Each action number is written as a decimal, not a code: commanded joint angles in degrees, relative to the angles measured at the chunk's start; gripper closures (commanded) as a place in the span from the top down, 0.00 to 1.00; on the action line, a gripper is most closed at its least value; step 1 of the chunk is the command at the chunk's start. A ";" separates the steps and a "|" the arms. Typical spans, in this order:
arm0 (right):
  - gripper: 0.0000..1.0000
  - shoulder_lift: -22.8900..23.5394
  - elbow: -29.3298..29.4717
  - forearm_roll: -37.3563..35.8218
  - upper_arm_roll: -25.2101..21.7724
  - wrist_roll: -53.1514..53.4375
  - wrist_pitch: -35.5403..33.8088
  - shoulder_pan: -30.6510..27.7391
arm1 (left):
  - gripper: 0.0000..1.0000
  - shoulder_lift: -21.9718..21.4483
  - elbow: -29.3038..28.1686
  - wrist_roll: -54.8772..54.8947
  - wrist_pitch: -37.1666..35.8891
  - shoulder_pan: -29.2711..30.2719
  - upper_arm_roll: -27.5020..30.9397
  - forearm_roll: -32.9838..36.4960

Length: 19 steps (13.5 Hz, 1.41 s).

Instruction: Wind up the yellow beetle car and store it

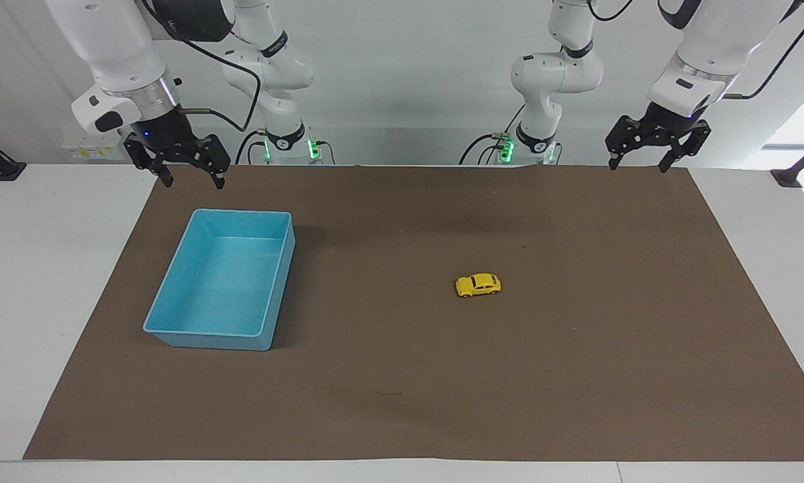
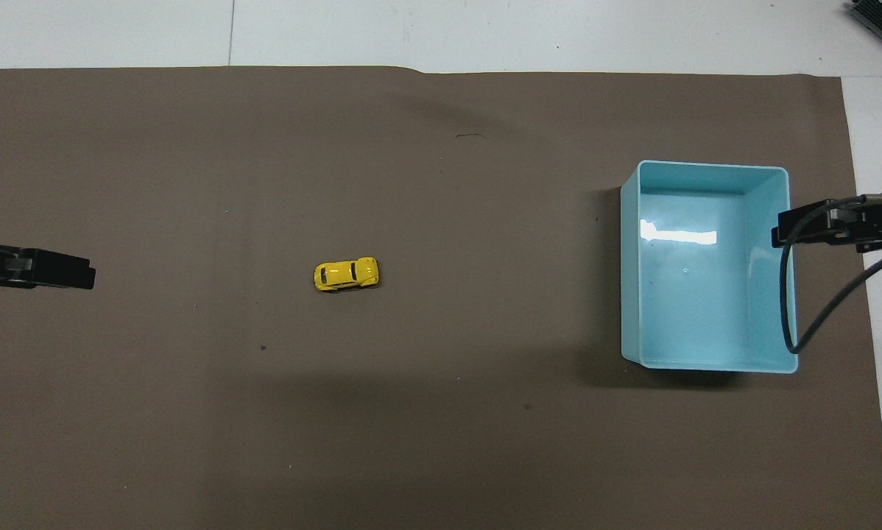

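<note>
1. From the facing view, we see the yellow car [image 1: 478,285] on the brown mat [image 1: 576,349], toward the left arm's end, its length running across the table. Our left gripper [image 1: 657,153] hangs open, nearer the car than our open right gripper [image 1: 182,166].
2. From overhead, we see the car [image 2: 346,274] well apart from the blue tray [image 2: 706,362].
</note>
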 commanded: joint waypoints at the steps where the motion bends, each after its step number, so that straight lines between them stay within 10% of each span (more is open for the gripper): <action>1: 1.00 0.29 0.57 0.52 -0.17 -1.57 -0.49 -0.50 | 1.00 -0.46 0.07 -0.52 -0.77 -0.04 0.10 0.28; 19: 1.00 0.20 0.57 0.52 -0.17 -1.57 -0.49 -0.50 | 1.00 1.91 -2.74 -2.54 4.76 -0.48 0.10 0.28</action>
